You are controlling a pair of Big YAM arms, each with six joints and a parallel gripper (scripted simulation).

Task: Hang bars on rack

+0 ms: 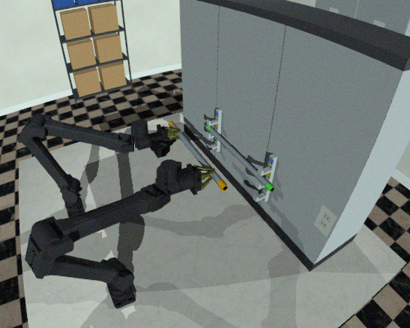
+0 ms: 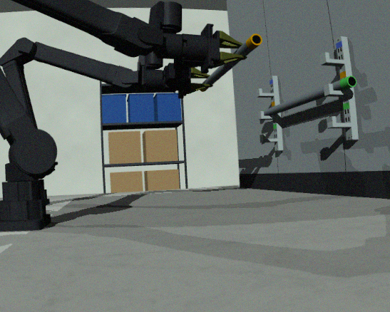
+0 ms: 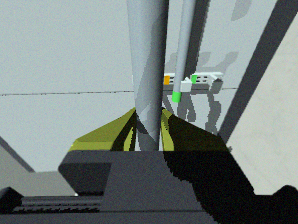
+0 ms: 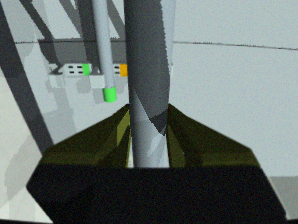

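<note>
The orange-ended bar [image 1: 193, 147] [image 2: 229, 65] [image 3: 149, 50] [image 4: 147, 50] is held in the air, away from the wall. My left gripper [image 1: 178, 132] [image 2: 210, 80] [image 3: 148, 112] is shut on it near its far end in the top view. My right gripper [image 1: 213, 170] [image 2: 245, 50] [image 4: 148, 111] is shut on it near its near end. The green-ended bar [image 1: 234, 150] [image 2: 304, 97] [image 3: 185, 40] [image 4: 103, 45] rests on the rack's middle pair, under the orange labels [image 2: 343, 75]. The top pair, under blue labels [image 2: 339, 45], and the bottom pair, under green labels [image 2: 346, 105], are empty.
The grey wall [image 1: 248, 75] [image 2: 293, 43] bears the rack's two uprights [image 1: 273, 170] [image 2: 353, 125]. Its dark base strip [image 1: 278, 226] meets the floor. An outlet [image 1: 325, 220] is low on the wall at the near end. A shelf with boxes [image 1: 86, 82] stands far behind.
</note>
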